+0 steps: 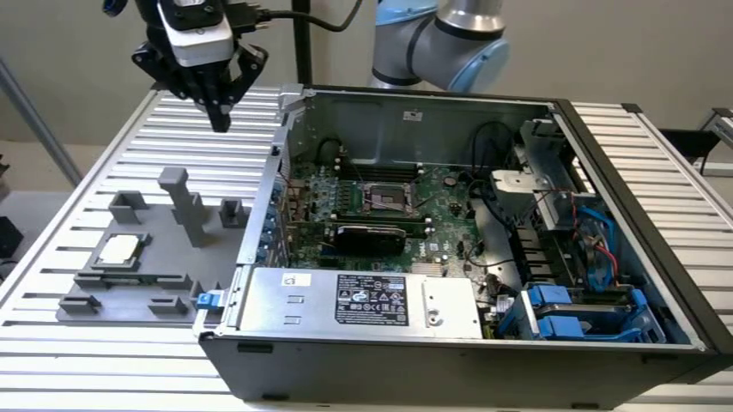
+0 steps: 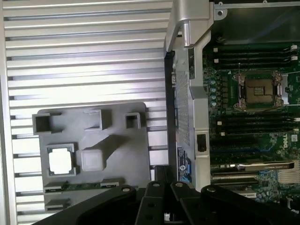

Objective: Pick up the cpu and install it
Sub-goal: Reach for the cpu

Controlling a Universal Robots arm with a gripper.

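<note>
The cpu (image 1: 119, 249) is a small silver-white square chip lying in a recess of the grey fixture plate (image 1: 137, 279) at the exterior view's left; in the wrist view the cpu (image 2: 61, 160) shows bright in its square pocket. My gripper (image 1: 219, 120) hangs high over the slatted table, well above and behind the plate, its black fingers shut together with nothing between them. The gripper (image 2: 163, 187) looks down from between the plate and the computer case. The dark motherboard socket (image 1: 384, 196) (image 2: 258, 91) sits open inside the case.
The open computer case (image 1: 458, 343) fills the exterior view's middle and right, its wall (image 2: 185, 108) rising beside the plate. Grey fixture blocks (image 1: 184, 206) stand upright on the plate. A power supply (image 1: 355, 299) lies at the case front. Bare slatted table (image 2: 84, 51) lies beyond the plate.
</note>
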